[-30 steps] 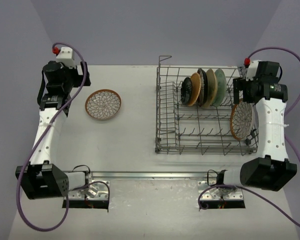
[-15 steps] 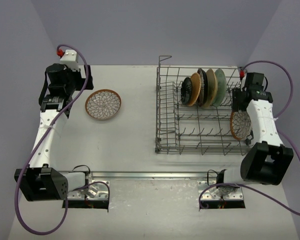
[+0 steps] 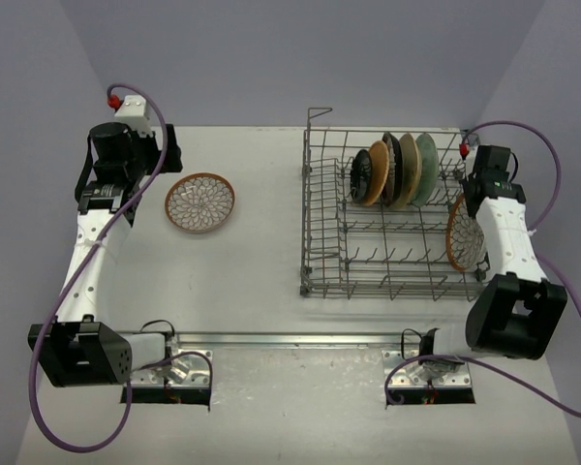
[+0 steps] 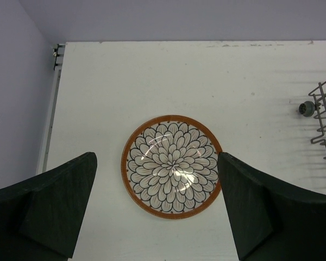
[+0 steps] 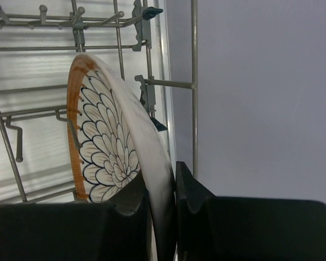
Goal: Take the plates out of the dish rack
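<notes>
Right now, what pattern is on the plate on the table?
Plate: black-outlined petals, orange-brown rim; left wrist view shows it best.

The pale table (image 3: 261, 262) carries two things. A petal-patterned plate (image 3: 200, 202) lies flat on its left half. The wire dish rack (image 3: 397, 290) stands on its right.

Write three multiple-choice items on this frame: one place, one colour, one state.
1. The flat plate lies: A on the table, left of the rack; B inside the rack; C on a shelf.
2. Its rim is: A blue; B green; C orange-brown.
3. The right gripper is: A open over the table; B shut on the rim of the patterned plate standing in the rack; C out of view.
A: bare tabletop surrounds it. C: the left wrist view shows it. B: both fingers pinch the rim.
</notes>
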You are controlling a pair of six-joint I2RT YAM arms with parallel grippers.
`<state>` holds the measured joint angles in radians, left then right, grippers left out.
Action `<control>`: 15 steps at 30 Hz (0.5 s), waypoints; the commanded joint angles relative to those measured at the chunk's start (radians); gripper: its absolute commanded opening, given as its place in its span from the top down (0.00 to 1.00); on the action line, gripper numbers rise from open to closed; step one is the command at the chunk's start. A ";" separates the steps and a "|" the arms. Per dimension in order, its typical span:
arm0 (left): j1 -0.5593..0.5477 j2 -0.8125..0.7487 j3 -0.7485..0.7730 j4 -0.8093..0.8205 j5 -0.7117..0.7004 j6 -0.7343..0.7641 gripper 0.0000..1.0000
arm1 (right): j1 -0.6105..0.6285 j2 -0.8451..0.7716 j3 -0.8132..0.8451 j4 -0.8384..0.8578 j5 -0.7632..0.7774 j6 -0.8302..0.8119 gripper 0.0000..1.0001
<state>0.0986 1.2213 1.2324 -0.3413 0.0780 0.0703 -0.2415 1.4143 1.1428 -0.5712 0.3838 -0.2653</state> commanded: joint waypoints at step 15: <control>0.004 -0.030 -0.003 0.036 0.006 -0.031 0.00 | 0.024 -0.179 0.287 -0.015 -0.086 0.037 1.00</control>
<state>0.0986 1.2171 1.2290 -0.3416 0.0876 0.0617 -0.2384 1.3559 1.2413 -0.7398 0.3486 -0.3137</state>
